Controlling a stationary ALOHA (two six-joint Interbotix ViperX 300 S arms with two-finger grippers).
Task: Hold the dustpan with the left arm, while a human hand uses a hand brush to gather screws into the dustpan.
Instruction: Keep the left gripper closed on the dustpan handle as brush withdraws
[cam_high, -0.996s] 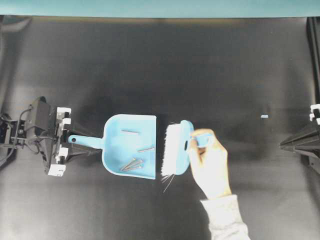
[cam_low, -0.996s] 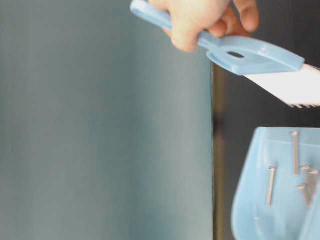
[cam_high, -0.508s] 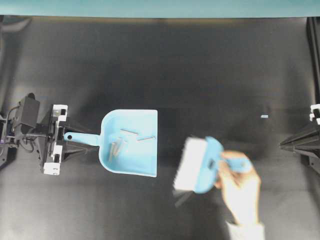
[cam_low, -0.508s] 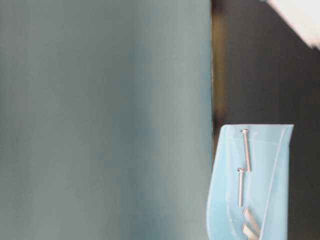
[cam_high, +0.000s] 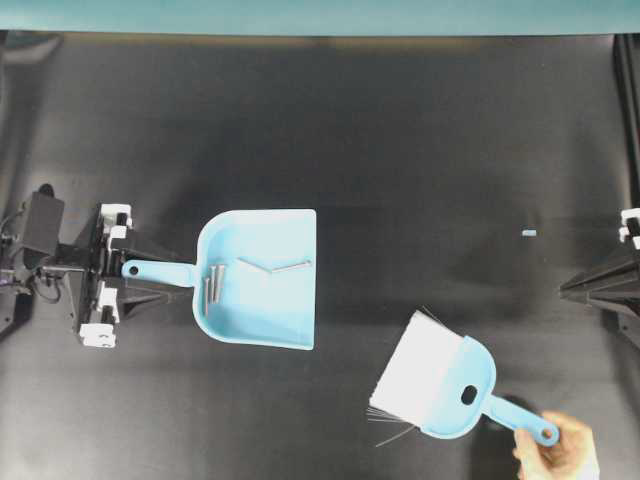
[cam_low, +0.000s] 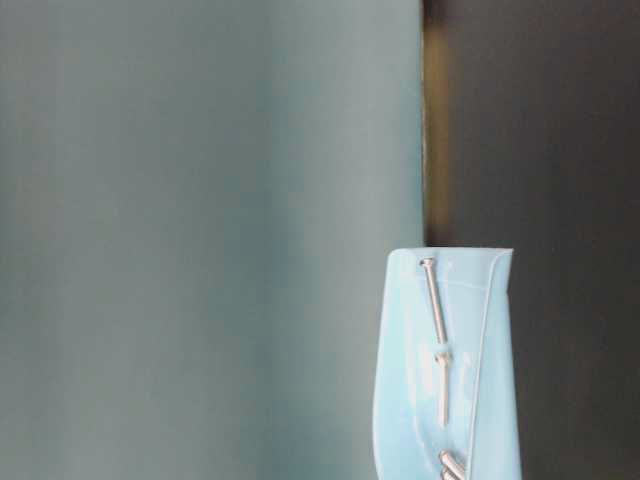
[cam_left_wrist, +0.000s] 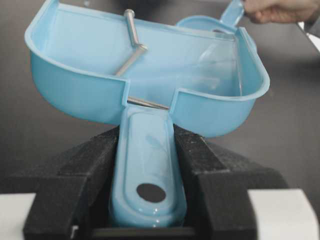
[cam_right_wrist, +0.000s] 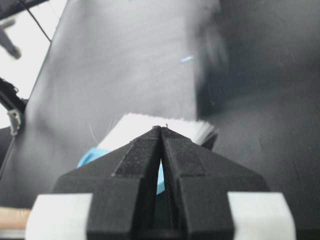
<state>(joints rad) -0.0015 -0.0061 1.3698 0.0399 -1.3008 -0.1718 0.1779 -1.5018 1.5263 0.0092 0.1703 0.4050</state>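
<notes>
With its fingers (cam_left_wrist: 95, 165) clamped on the handle, the left arm (cam_high: 100, 285) holds the dustpan (cam_high: 262, 280) at bench left, and should keep its mouth tilted up so the screws (cam_high: 212, 284) settle at the back wall.

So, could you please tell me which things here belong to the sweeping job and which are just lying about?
Part of the job:
- dustpan
- screws inside it
- hand brush
- human hand holding the brush
- left gripper, clamped on the pan's handle

Just lying about:
- small blue fleck on the mat
- right gripper, shut and idle
</notes>
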